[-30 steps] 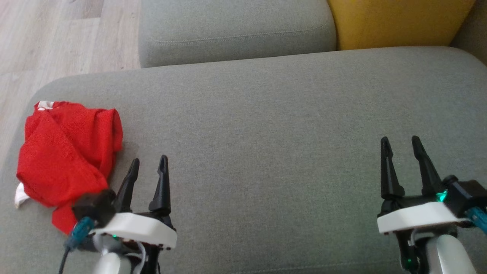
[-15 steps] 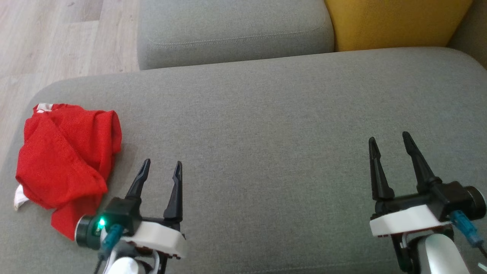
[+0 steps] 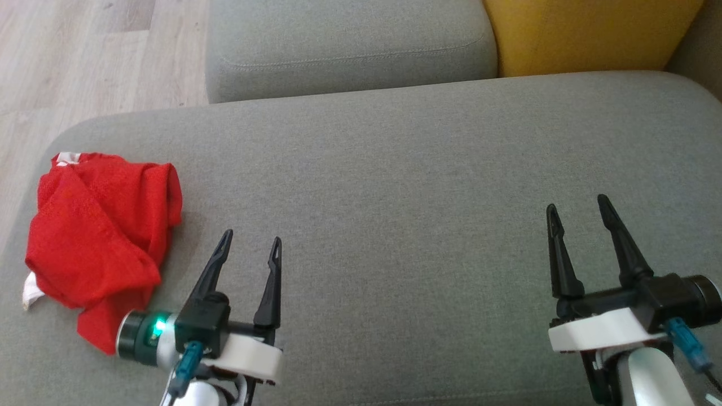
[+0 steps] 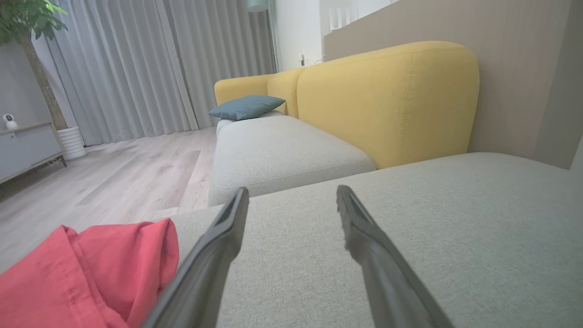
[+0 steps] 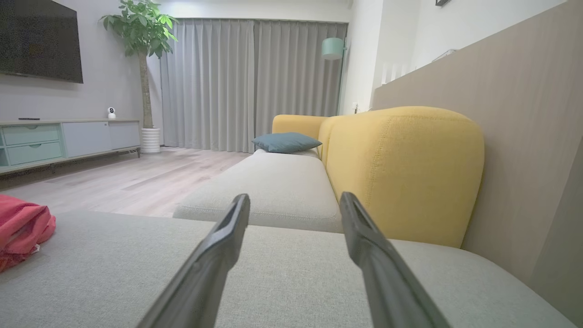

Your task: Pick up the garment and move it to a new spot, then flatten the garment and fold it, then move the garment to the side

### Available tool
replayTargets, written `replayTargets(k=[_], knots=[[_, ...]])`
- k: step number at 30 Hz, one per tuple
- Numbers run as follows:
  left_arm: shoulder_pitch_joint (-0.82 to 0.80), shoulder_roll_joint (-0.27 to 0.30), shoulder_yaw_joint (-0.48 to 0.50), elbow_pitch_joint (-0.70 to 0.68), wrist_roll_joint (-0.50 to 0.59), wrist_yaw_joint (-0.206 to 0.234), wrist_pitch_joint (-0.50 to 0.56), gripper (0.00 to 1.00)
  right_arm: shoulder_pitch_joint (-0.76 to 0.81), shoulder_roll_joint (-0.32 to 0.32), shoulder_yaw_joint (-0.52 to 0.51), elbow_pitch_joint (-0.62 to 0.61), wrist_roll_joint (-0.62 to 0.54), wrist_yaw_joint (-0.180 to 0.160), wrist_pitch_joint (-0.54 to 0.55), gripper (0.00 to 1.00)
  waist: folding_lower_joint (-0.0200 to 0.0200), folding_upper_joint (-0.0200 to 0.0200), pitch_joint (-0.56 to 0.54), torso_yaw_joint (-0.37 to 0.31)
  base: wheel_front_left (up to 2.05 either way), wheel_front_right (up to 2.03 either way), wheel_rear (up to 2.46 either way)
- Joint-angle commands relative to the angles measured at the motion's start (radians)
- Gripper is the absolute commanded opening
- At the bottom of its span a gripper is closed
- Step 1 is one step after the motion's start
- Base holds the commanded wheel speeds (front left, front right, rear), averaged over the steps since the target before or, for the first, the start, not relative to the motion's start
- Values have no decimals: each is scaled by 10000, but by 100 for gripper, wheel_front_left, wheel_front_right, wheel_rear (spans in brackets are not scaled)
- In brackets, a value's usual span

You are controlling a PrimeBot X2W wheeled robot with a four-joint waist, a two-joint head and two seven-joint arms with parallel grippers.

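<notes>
– Since you have all three feeds up, what is the biggest thing in front of you?

– I'm looking down on the long grey seat cushion [image 3: 395, 169], and I'll place everything else from it. Past its far edge sits a second grey cushion [image 3: 350, 45], and behind its far right corner stands a yellow backrest [image 3: 592, 34]. Pale wood floor [image 3: 84, 56] runs off beyond its left end.

– Do the wrist cameras add anything?

– They look along the cushion rather than down on it, so they give me the room past its far edge. I get grey curtains [image 5: 250, 82], a potted tree [image 5: 136, 27], a low cabinet [image 5: 68, 136] and a blue pillow [image 5: 287, 141] lying on that second cushion. The head camera gives me the layout from above.

– And the garment?

– The red garment [image 3: 101, 248] lies crumpled at the cushion's left end. From above I can make out a bit of white trim [image 3: 29, 292] poking from its edge. From my left wrist it reads as a plain red heap on the cushion.

– Grippers?

– My left gripper [image 3: 251, 239] hovers over the cushion's near left part. Its fingers are spread wide with nothing between them and are clear of the cloth. My right gripper [image 3: 578, 203] hangs over the cushion's near right part, just as wide and just as empty.
</notes>
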Motion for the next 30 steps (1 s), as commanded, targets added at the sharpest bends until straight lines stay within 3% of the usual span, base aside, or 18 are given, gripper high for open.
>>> replayTargets(k=[1, 5, 15, 22, 30], knots=[[-412, 85, 314, -399, 363, 126, -146, 100, -320, -85, 258, -318, -316, 40, -197, 100, 0, -1, -1, 1, 0, 0, 0], [-227, -289, 786, -512, 33, 110, -218, 100, -308, -87, 257, -254, -370, 40, -270, 100, 0, -1, -6, 7, 0, 0, 0], [189, -1043, 2460, -419, -998, -424, -218, 100, -326, -87, 107, 108, 396, 40, -270, 100, 0, -1, 19, 47, 0, 0, 0], [237, -1147, 2487, 291, -712, -1002, -218, 100, -308, -87, 26, 461, 714, 40, -270, 100, 0, -1, 22, 60, 0, 0, 0], [170, -1177, 2447, 781, -608, -1192, -218, 100, -270, -87, -96, 1006, 958, 40, -270, 100, 0, -1, 20, 43, 0, 0, 0]])
